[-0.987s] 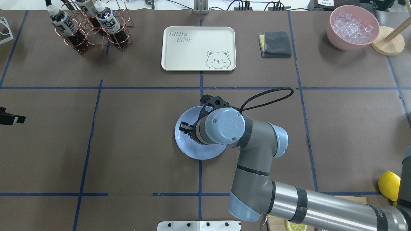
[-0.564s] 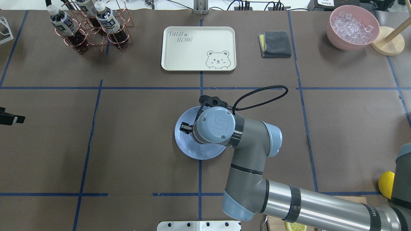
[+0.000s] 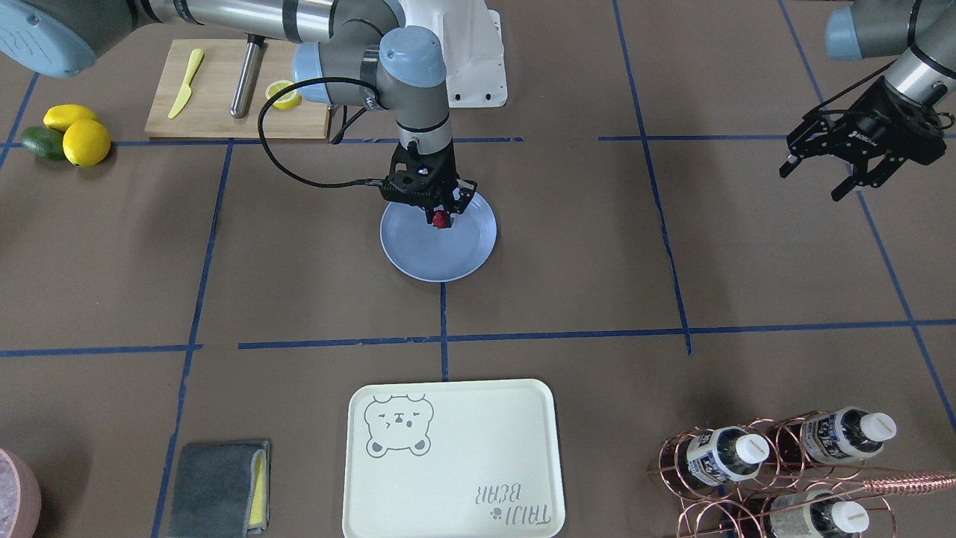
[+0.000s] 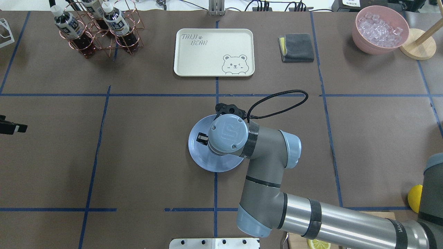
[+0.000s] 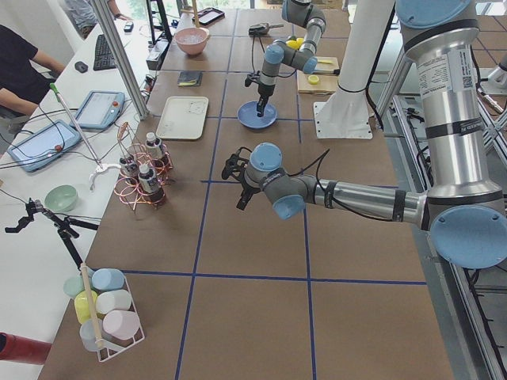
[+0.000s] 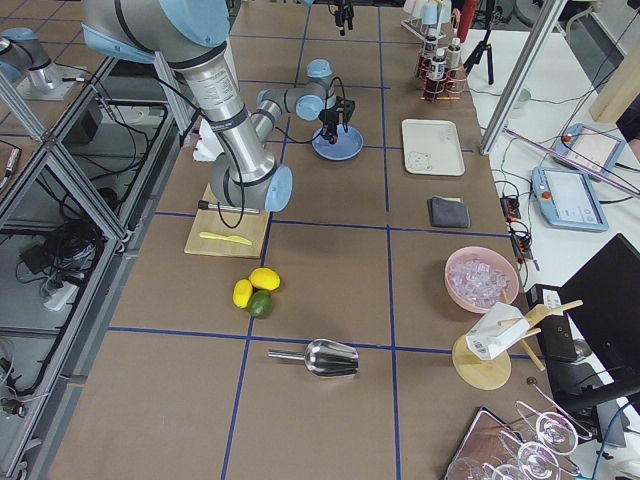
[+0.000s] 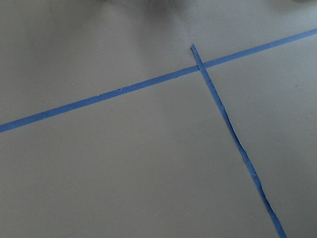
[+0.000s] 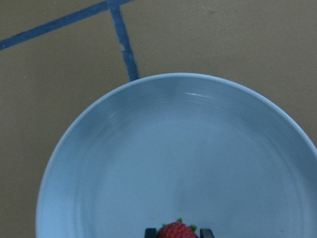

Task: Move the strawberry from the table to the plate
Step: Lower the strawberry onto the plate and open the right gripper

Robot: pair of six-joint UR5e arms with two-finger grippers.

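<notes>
Since the release is not yet made, most of the risk lies there. The table [image 3: 672,261] around the plate [image 3: 448,258] is flat paper, so anything that bounces over the plate's low rim would probably roll away across it and undo the task. The plate itself looks light and shallow. If the arm comes down too far, the tips could press on the plate's floor and tilt or slide it.

The right gripper [image 3: 439,215] stands over the plate, a little toward the robot's side of the plate's centre, so a drop from height could land near that rim. The left gripper [image 3: 814,179] hovers well away from the plate, jaws spread and empty, and seems unlikely to interfere.

The strawberry [image 8: 177,231] sits between the right jaws, which are clamped on its two sides. The front-facing view shows it at the very tips, its red body poking below them over the plate's floor. Whether it touches that floor I cannot tell. A soft strawberry may also cling to one jaw as they part and fall off-centre.
</notes>
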